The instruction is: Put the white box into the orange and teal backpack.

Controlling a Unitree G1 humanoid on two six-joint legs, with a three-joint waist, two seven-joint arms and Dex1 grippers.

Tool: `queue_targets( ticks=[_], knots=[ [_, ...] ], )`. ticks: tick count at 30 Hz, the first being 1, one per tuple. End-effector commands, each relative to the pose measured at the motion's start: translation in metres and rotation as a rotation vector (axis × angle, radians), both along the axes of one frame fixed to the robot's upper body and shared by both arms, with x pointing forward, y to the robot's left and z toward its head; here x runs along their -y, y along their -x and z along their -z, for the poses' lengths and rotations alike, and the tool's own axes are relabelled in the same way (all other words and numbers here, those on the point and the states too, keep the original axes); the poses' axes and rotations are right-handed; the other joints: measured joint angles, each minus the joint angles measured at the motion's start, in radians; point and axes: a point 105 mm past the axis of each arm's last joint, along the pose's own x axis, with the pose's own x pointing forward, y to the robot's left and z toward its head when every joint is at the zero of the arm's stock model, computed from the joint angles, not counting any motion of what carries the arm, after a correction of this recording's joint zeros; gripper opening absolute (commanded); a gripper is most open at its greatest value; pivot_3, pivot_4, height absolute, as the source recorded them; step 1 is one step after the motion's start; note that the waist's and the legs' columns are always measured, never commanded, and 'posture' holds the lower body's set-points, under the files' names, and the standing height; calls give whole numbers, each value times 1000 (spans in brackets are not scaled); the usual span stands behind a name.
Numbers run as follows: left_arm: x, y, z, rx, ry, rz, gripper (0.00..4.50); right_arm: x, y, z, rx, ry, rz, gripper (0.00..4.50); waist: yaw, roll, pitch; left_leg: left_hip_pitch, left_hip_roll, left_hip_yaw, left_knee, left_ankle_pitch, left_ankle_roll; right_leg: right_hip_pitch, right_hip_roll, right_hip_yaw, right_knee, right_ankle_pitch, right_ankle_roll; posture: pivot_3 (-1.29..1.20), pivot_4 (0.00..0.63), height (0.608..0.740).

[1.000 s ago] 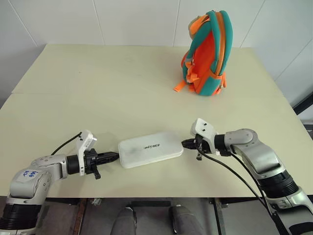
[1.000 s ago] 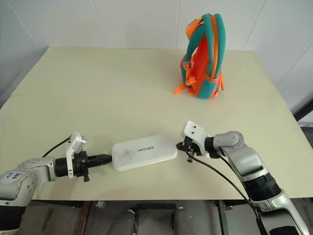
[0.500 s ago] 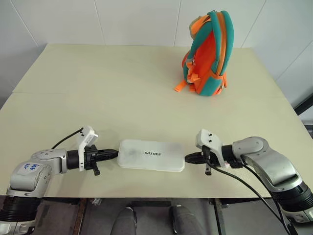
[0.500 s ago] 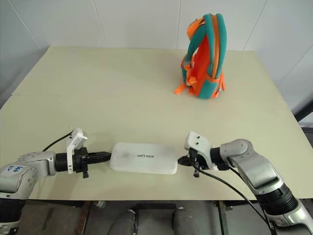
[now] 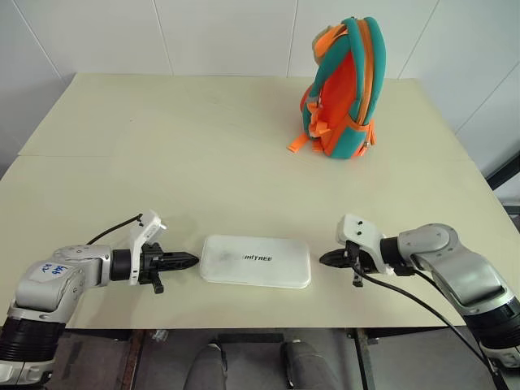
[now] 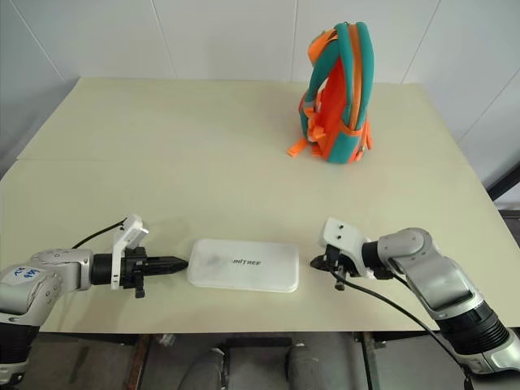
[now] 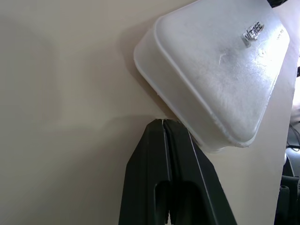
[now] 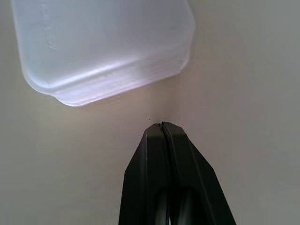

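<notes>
White box (image 5: 256, 261), orange-and-teal backpack (image 5: 344, 89), cream table (image 5: 162, 154), black pincers.

Surface: a pale cream table (image 5: 162, 154), faint seam running across its left half.
Near edge: the white box (image 5: 256, 261) lies flat, "UNITREE" lettering up, long side along the table's front edge.
Far right: the orange and teal backpack (image 5: 345, 89) stands upright, straps facing left, well apart from the box.
</notes>
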Motion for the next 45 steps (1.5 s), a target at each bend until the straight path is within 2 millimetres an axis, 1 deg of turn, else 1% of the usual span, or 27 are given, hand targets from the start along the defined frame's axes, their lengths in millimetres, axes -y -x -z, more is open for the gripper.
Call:
queue_targets(
  ticks=[1, 3, 4, 8, 12, 15, 17, 19, 24, 26, 30, 32, 38, 41, 45],
  knots=[
    [-14, -8, -17, 55, 6, -74, 209, 15, -12, -12, 81, 49, 28, 8, 1, 0, 0, 0, 0, 0, 0, 0, 0, 0, 0, 0, 0, 0, 0, 0, 150, 740],
    [-18, -12, -26, 77, 22, -109, 622, 26, -21, -14, 120, 89, 66, 400, 1, 0, 0, 0, 0, 0, 0, 0, 0, 0, 0, 0, 0, 0, 0, 0, 150, 740],
    [-18, -13, -30, 82, 28, -116, 918, 30, -24, -15, 126, 99, 76, 644, 1, 0, 0, 0, 0, 0, 0, 0, 0, 0, 0, 0, 0, 0, 0, 0, 150, 740],
    [-20, -16, -39, 87, 51, -131, 2207, 37, -30, -19, 144, 110, 97, 2010, 1, 0, 0, 0, 0, 0, 0, 0, 0, 0, 0, 0, 0, 0, 0, 0, 150, 740],
    [-19, -7, -38, -43, 58, -118, 3462, 38, -31, -18, 150, 112, 101, 3376, 1, 0, 0, 0, 0, 0, 0, 0, 0, 0, 0, 0, 0, 0, 0, 0, 150, 740],
    [-18, -1, -40, -164, 103, -124, 4392, 35, -31, -16, 153, 105, 104, 4377, 0, 0, 0, 0, 0, 0, 0, 0, 0, 0, 0, 0, 0, 0, 0, 0, 150, 740],
    [-17, -2, -41, -220, 145, -142, 4454, 34, -31, -15, 155, 100, 104, 4447, 0, 0, 0, 0, 0, 0, 0, 0, 0, 0, 0, 0, 1, 0, 0, 0, 150, 740],
    [-16, -3, -35, -304, 155, -164, 4454, 33, -30, -15, 156, 97, 105, 4447, -1, 0, 0, 0, 0, 0, 0, 0, 0, 0, 0, 0, 1, 0, 0, 0, 150, 740],
    [-1, -3, -26, -438, 266, -154, 4454, 29, -28, -13, 159, 89, 107, 4447, -1, 0, 0, 0, 0, -1, 1, 0, 0, 1, 1, 0, 2, 0, 1, 0, 150, 740],
    [3, -1, -16, -499, 257, -154, 4454, 27, -27, -12, 158, 84, 107, 4447, -1, 0, 0, 0, 0, -1, 1, 0, 0, 1, 1, -1, 2, 0, 1, 0, 150, 740],
    [9, 0, -5, -580, 222, -155, 4454, 24, -27, -10, 158, 75, 107, 4447, 0, 0, 0, 3, 0, -1, 2, 0, 0, 3, 1, 0, 3, 0, 1, 0, 150, 740],
    [10, -3, -1, -603, 213, -159, 4454, 21, -26, -9, 158, 65, 104, 4447, 0, 0, 0, 5, 0, -1, 2, 0, 0, 5, 1, 0, 2, 0, 1, 0, 150, 740],
    [27, -16, -6, -593, 259, -117, 4454, 9, -29, -8, 168, 38, 92, 4447, 5, 0, 0, 12, -1, 0, 2, 0, 0, 12, 1, 0, 2, 0, 0, 0, 150, 740],
    [37, -16, -8, -596, 270, -82, 4454, 5, -31, -9, 175, 28, 89, 4447, 7, 0, 0, 12, -2, 0, 2, 0, 0, 13, -1, 0, 1, 0, 1, 0, 150, 740],
    [45, -13, -10, -595, 274, -52, 4454, 3, -31, -9, 178, 22, 90, 4447, 7, 0, 0, 12, -2, 0, 1, 0, -1, 13, -1, 0, 0, 0, 1, 0, 150, 740]
  ],
)
